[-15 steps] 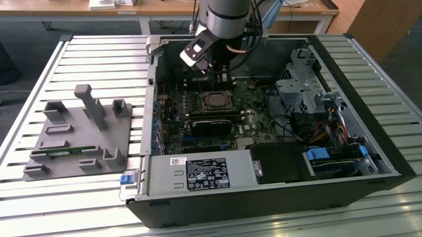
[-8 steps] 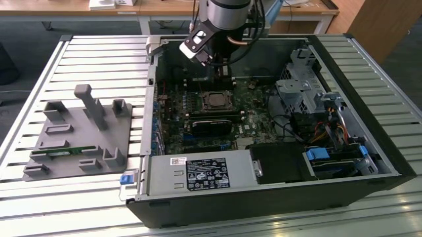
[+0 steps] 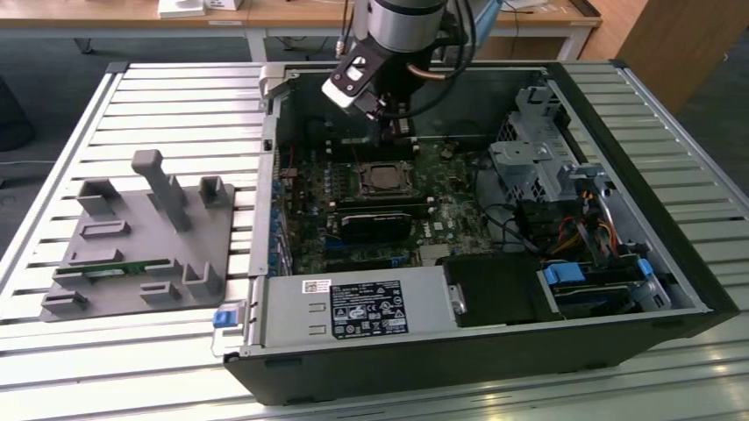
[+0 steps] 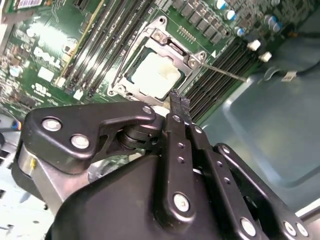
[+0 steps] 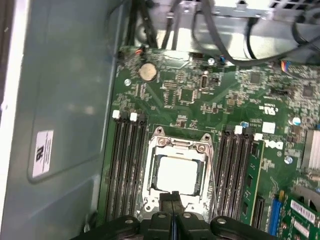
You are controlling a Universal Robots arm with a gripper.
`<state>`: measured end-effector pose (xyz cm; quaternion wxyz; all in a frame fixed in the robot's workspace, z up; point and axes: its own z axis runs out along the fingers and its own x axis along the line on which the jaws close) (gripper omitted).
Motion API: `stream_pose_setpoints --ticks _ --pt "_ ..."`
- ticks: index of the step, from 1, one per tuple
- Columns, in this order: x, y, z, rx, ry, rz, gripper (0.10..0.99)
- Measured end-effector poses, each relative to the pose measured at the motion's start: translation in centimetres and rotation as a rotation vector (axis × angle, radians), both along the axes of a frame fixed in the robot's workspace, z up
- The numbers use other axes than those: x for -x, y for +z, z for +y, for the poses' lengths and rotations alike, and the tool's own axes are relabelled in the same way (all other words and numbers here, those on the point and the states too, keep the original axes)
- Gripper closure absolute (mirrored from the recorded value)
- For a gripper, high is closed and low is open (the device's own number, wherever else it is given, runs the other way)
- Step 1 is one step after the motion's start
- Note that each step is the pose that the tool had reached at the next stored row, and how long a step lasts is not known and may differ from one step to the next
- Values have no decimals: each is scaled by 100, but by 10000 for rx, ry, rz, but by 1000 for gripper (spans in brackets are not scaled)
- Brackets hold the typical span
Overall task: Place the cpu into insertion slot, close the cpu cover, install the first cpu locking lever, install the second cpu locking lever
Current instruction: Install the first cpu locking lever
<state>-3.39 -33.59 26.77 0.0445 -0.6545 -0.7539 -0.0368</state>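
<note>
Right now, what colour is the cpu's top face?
The cpu is pale whitish grey, clearest in the second wrist view.

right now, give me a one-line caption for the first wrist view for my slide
Shut black hand poised at the edge of the silvery square cover frame, pale grey square chip showing in its window.

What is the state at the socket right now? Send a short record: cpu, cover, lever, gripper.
cpu: seated in the insertion slot, pale face showing
cpu cover: down flat, framing the cpu
locking lever: thin rod angled out over the memory slots in the second wrist view; latched or not, cannot tell
gripper: shut, empty, tips at the cover's edge, contact unclear
setting: motherboard in an open computer case
</note>
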Motion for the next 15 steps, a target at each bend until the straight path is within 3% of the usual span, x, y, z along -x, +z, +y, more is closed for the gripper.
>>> stream_pose_setpoints --ticks 15 --pt "0 -4 0 -2 2323 -1 980"
